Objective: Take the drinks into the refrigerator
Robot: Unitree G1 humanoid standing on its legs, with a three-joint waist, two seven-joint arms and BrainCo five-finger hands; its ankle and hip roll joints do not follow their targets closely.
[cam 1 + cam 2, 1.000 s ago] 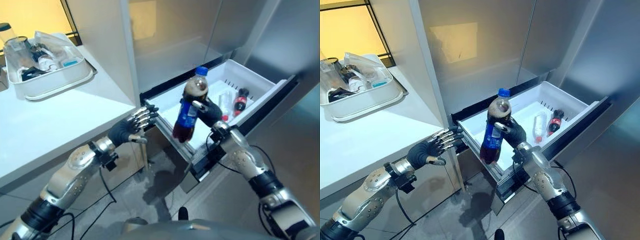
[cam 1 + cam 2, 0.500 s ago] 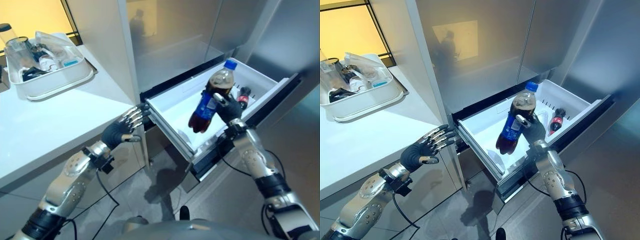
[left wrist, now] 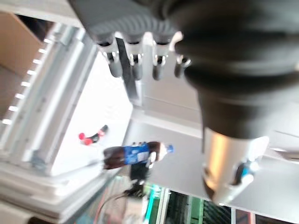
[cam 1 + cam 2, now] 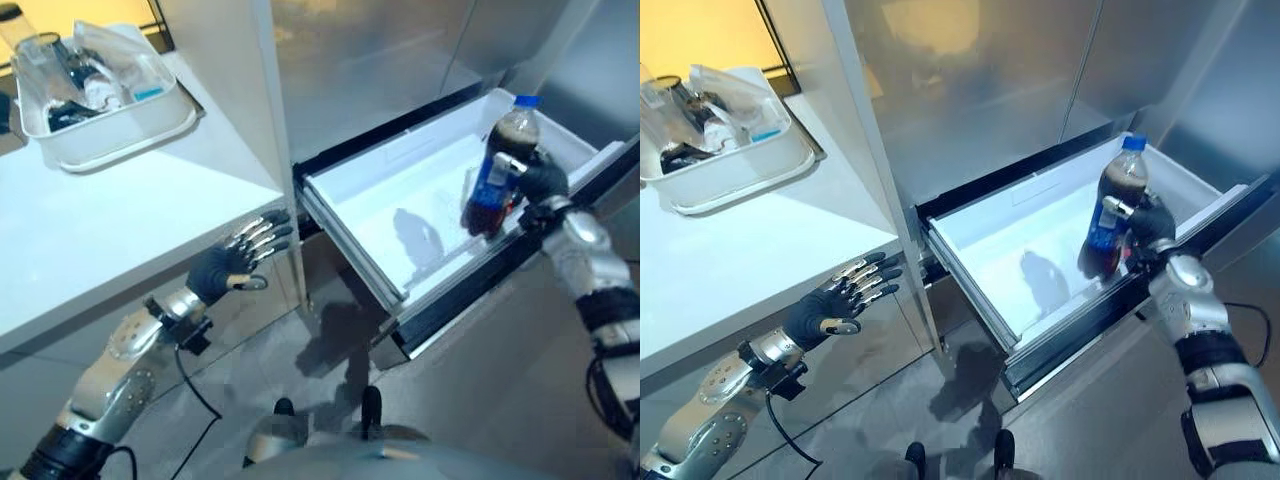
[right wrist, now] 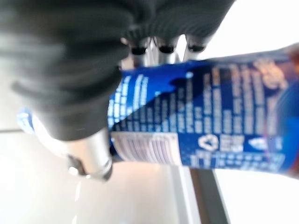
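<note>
**First speaker:** What does the scene show, starting with the biggest thing?

**Second speaker:** A steel refrigerator [image 4: 970,90] stands with its white drawer [image 4: 985,265] pulled out low at the front. Everything else can be placed from that drawer. To its left sits a white bench [image 4: 750,240], and at the bench's far end, well away from the drawer, is a white tray [image 4: 735,175] of assorted items that are too small to identify.

**First speaker:** Where is the drink?

**Second speaker:** The robot's right hand [image 4: 1152,222] has its fingers curled around a cola bottle [image 4: 1108,215] with a blue cap and label. The bottle is upright and slightly tilted, held above the right end of the drawer, near its front wall. It looks to be not yet set down.

**First speaker:** And the other hand?

**Second speaker:** The left hand [image 4: 825,308] floats left of the drawer, below the bench edge, fingers spread and holding nothing.

**First speaker:** How far along is the task?

**Second speaker:** The left wrist view shows a small red-capped bottle [image 3: 92,136] already lying in the drawer. Judging from this, the cola bottle remains to be lowered and released, and the drawer likely needs closing afterwards.
</note>
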